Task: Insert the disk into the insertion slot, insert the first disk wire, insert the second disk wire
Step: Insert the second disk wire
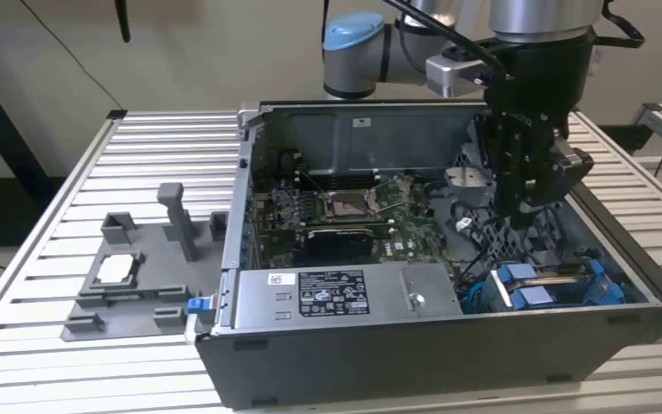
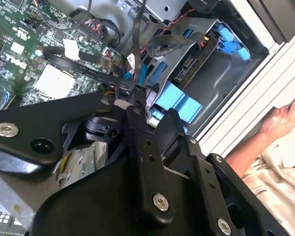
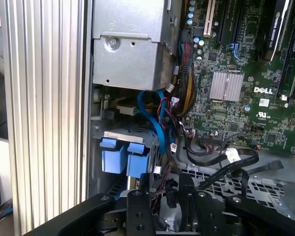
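Observation:
The disk [image 1: 544, 289] sits in its slot at the case's near corner on the exterior view's right; the blue carrier tabs [image 3: 120, 158] [image 2: 179, 104] face outward. My gripper [image 1: 523, 217] hangs inside the open computer case [image 1: 446, 354], a little above and behind the disk. In both wrist views the gripper [image 2: 132, 97] [image 3: 167, 192] is part open, close to a black flat disk wire [image 3: 221, 164] [image 2: 88, 69] with a white tag. A blue wire [image 3: 155, 123] and other loose wires lie between the gripper and the disk.
The silver power supply box [image 1: 343, 293] [image 3: 130, 49] fills the case's near side beside the disk. The motherboard [image 1: 343, 211] lies behind it. A grey fixture [image 1: 135, 276] stands on the slatted table [image 1: 32, 345] on the exterior view's left. A person's hand [image 2: 285, 115] is outside the case.

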Robot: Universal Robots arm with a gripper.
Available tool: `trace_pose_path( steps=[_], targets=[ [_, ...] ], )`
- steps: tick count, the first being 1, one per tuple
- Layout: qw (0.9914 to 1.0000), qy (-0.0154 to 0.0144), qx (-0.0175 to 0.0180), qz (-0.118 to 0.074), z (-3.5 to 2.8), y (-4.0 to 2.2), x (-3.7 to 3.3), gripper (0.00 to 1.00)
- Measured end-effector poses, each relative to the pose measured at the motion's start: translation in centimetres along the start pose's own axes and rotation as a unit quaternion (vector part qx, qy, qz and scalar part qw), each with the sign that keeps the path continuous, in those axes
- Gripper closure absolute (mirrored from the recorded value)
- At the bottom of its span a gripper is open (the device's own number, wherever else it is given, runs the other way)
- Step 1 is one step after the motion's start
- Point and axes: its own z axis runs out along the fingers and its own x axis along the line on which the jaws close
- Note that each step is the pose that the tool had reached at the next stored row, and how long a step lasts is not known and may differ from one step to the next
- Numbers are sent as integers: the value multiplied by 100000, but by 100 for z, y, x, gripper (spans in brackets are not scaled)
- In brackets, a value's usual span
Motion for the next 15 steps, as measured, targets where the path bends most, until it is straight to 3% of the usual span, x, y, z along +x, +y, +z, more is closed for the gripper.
trace_pose_path(
  steps=[4, 5, 11, 12, 15],
  targets=[
    [100000, -8, 10, 0, 1, 1, 1, 65],
    [100000, -6, 10, 5, 2, 2, 4, 72],
    [100000, -1, 9, -3, 6, 0, 22, 74],
    [100000, 3, 9, -4, 8, -3, 29, 82],
    [100000, -3, -13, -4, 19, -11, 67, 82]
  ],
)
